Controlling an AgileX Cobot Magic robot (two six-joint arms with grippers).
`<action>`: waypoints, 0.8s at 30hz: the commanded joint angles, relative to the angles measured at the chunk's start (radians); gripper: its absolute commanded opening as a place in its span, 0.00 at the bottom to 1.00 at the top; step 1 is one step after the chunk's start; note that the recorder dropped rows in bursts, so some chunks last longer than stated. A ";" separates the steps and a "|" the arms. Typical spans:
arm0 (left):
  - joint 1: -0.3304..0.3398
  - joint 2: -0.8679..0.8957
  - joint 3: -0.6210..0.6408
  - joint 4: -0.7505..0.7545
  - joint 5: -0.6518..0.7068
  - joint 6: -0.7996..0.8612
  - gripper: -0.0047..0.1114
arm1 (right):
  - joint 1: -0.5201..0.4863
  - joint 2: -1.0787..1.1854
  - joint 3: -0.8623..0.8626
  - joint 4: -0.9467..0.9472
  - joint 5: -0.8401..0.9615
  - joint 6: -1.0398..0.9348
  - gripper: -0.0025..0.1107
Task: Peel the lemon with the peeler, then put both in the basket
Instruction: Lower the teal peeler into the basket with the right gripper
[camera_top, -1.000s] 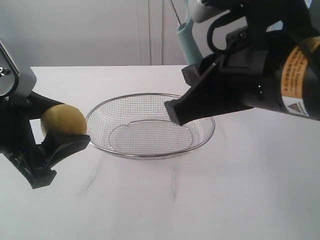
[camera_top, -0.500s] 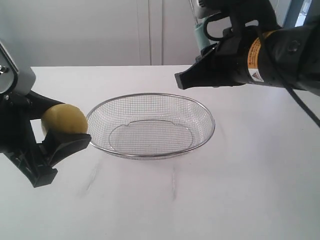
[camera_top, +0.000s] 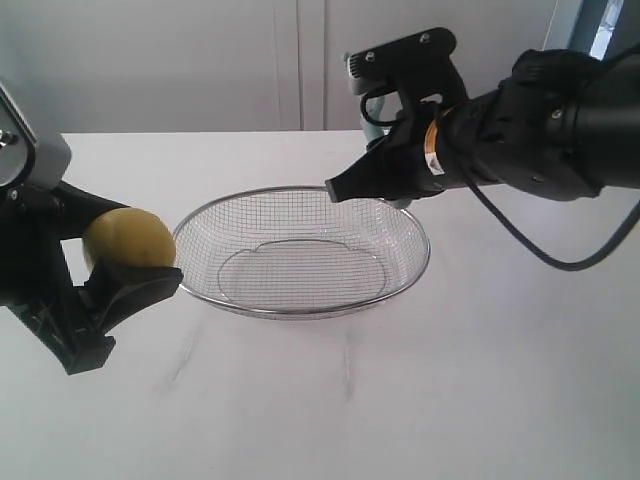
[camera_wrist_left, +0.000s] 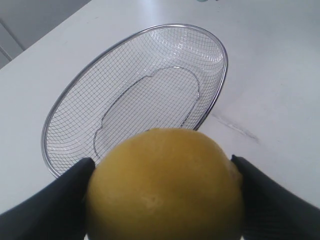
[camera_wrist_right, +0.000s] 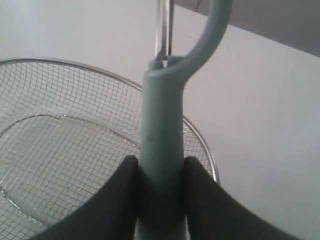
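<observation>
The left end effector (camera_top: 135, 247) is clamped on the lemon (camera_top: 128, 238), one black finger (camera_wrist_left: 52, 202) pressing each side of the fruit. In the exterior view the lemon is held off the desk (camera_top: 480, 380), just left of the basket (camera_top: 428, 250) and near its rim without touching it. The left wrist view shows smooth yellow skin filling the gap between the fingers, with the basket lying beyond it. The basket sits flat on the white desk at the middle of the scene, an oval of wire mesh with a thick metal rim. The right end effector (camera_wrist_right: 160, 169) is closed on the peeler (camera_wrist_right: 161, 125), its two dark fingers gripping the pale teal handle from both sides. In the right wrist view the handle runs out past the fingertips to a forked head, where a strip of metal blade shows beside the curved arm; the top of the head is cut off by the frame edge. Below the peeler in that view lies the basket's mesh and rim. From the exterior camera the right arm reaches in from the right and hangs above the far right part of the basket, clear of the rim, and only a sliver of teal shows behind the black fingers. Lemon and peeler are well apart, on opposite sides of the basket.
</observation>
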 joint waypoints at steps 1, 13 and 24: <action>-0.008 -0.006 0.005 -0.022 0.004 -0.008 0.04 | -0.009 0.027 -0.050 0.243 0.009 -0.289 0.02; -0.008 -0.006 0.005 -0.022 0.004 -0.008 0.04 | -0.129 0.105 -0.222 0.887 0.322 -0.981 0.02; -0.008 -0.006 0.005 -0.022 0.004 -0.008 0.04 | -0.141 0.266 -0.319 0.897 0.315 -1.001 0.02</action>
